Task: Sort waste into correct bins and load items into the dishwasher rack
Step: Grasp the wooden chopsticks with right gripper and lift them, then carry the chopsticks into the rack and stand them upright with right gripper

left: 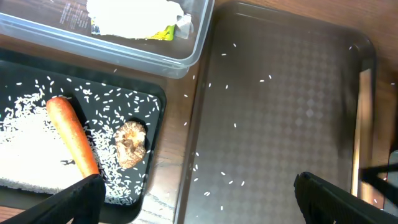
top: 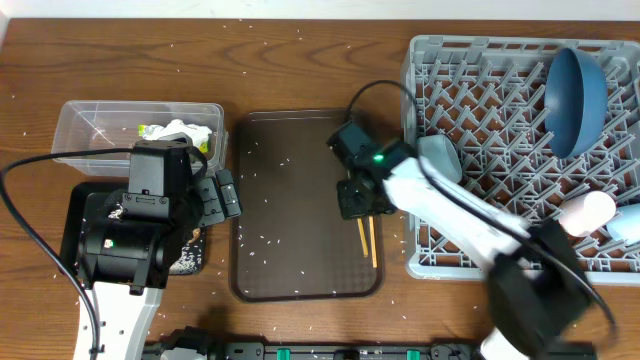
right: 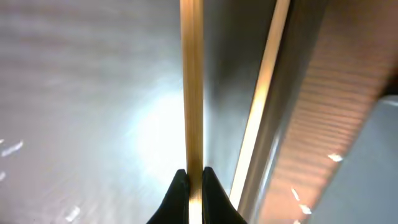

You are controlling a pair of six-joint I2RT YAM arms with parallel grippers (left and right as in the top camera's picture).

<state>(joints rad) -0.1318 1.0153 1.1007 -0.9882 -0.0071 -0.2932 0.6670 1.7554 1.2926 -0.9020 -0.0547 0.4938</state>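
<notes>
Wood-grain tabletop (top: pixel 300 60), scattered with loose white rice grains (left: pixel 25 106), carries a dark brown serving tray (top: pixel 300 200) with a fine diamond-embossed floor and rounded corners. At its right near part, alongside the raised rim, lie the thin wooden chopsticks (top: pixel 367 240), pale, straight and square-edged. The right gripper (right: pixel 194 177) is pinched tight on one stick, its black fingertips pressed to either side of it; the other stick lies free just to the right, at a slight angle. The left gripper (left: pixel 199 205) hangs spread wide over the seam between the brown tray and the shallow black tray (left: pixel 155 99), with nothing between its fingers. That matte black tray holds a smooth orange carrot (left: pixel 71 134), tapered and rounded at its far end, a wrinkled brown food chunk (left: pixel 129 143) just to its right, and a thick sprinkling of rice. Just beyond it stands the clear plastic tub (top: pixel 80 125), rectangular with a rolled lip, holding a crumpled white napkin (top: pixel 185 130) and a glossy yellow wrapper (top: pixel 150 130). On the far right sits the grey plastic rack (top: pixel 430 60), a lattice of diagonal bars and upright pegs. A round blue plate (top: pixel 577 100) stands on edge in it, and at its near right end a pinkish-white cup (top: pixel 588 212) lies on its side next to a light blue cup (top: pixel 625 222).
</notes>
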